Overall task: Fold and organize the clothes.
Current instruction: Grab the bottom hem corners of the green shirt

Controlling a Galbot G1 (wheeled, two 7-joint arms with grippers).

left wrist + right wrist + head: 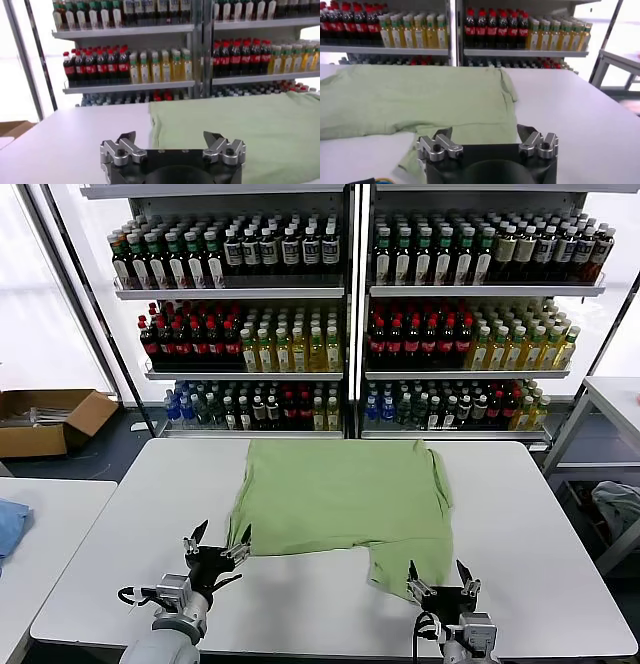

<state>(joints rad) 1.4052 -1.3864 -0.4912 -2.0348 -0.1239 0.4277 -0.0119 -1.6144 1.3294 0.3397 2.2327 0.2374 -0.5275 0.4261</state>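
Light green and soft, the polo shirt (345,499) lies spread flat on the white tabletop (130,554), plain side up, so no collar or print can be seen. Its outline is not even: at the near edge on the right side one part hangs lower than the rest, like a flap.

The left tool (215,552) is just beside the near left corner of the shirt; its inner fingertip is at the cloth edge, but I cannot tell if it touches. Its jaws stand wide apart and hold nothing. In the left wrist view the shirt (235,130) lies in front of this tool (172,142) and toward the right arm's side, with bare tabletop (75,140) on the other side.

The right tool (442,586) is at the near end of the lower flap, also with jaws wide apart and nothing between them. In the right wrist view the cloth (420,100) spreads in front of this tool (486,137) and passes under its inner finger (437,142).

Far behind both tools, past the tabletop, stand shelves (350,289) full of bottles. Beyond the left tool, outward, there is a cardboard box (45,419) on the floor and a blue cloth (10,524) on a second tabletop. Beyond the right tool, outward, a pale grey-blue garment (620,509) lies low beside another table.
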